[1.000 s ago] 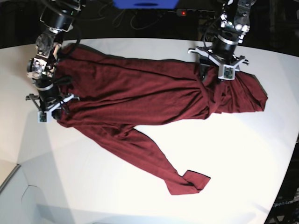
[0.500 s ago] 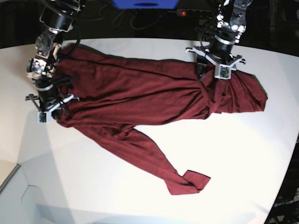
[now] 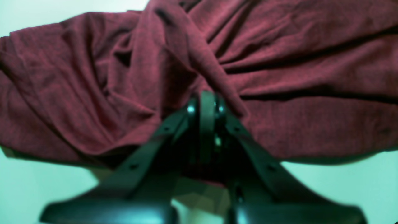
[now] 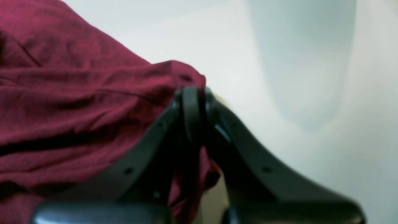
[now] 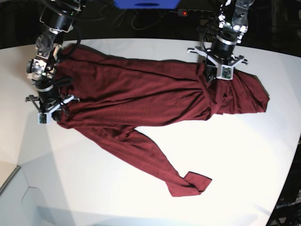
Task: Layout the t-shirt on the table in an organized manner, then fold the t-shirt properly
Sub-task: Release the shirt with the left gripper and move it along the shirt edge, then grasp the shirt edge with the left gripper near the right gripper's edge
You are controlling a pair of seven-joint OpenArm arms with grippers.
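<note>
The t-shirt [image 5: 141,101] is spread in a long crumpled band across the far half of the tabletop [image 5: 244,165], running from about 10 o'clock to about 2 o'clock in the base view, with 1 narrow length of cloth trailing toward 6 o'clock and ending in a small folded-over tip. The left hand [image 5: 209,74] is planted at the shirt's bunched part near 1 o'clock; in its wrist view the left hand [image 3: 207,104] is seen clenched, its fingers pressed together against a twisted ridge of the t-shirt [image 3: 295,74]. The right hand [image 5: 55,109] is set at the shirt's edge near 9 o'clock; in its wrist view the right hand [image 4: 192,102] is seen clenched on a fold of the t-shirt [image 4: 71,102], with cloth pinched between the fingers and bare tabletop [image 4: 295,77] beyond.
</note>
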